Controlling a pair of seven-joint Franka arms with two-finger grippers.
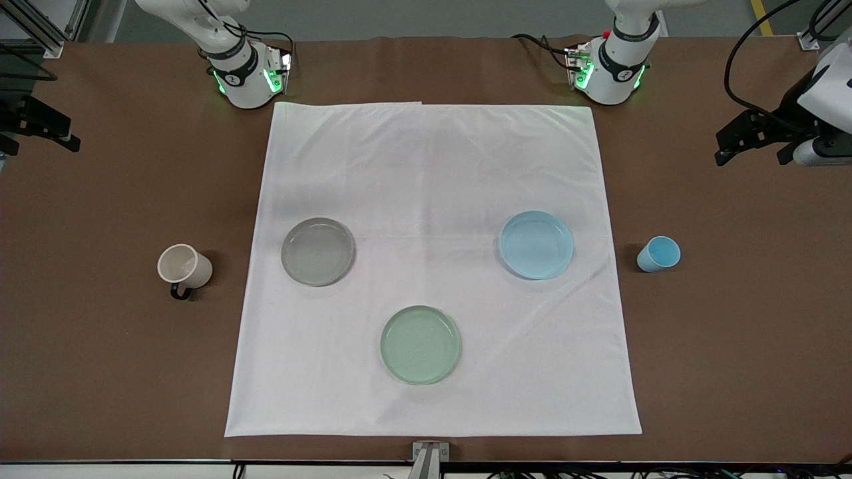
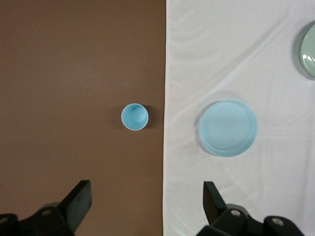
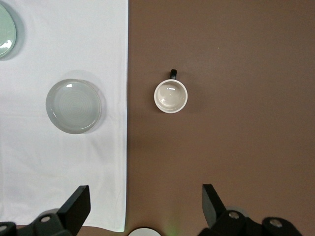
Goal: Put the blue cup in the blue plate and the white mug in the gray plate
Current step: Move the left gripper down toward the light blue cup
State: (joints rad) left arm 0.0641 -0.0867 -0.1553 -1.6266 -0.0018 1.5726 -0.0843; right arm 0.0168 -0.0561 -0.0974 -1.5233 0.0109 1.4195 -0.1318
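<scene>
Noted upright on bare brown table (image 1: pixel 100 199): blue cup (image 1: pixel 658 254) toward the left arm's end, just off the white cloth (image 1: pixel 432 166) and beside the blue plate (image 1: pixel 536 244); white mug (image 1: pixel 184 267) toward the right arm's end, beside the gray plate (image 1: pixel 317 251), handle turned nearer the front camera. Seen nearer the front camera, between both plates: pale green plate (image 1: pixel 420 344). Left gripper (image 2: pixel 146 204) high over the blue cup and right gripper (image 3: pixel 146 205) high over the white mug, fingers spread wide, holding nothing.
</scene>
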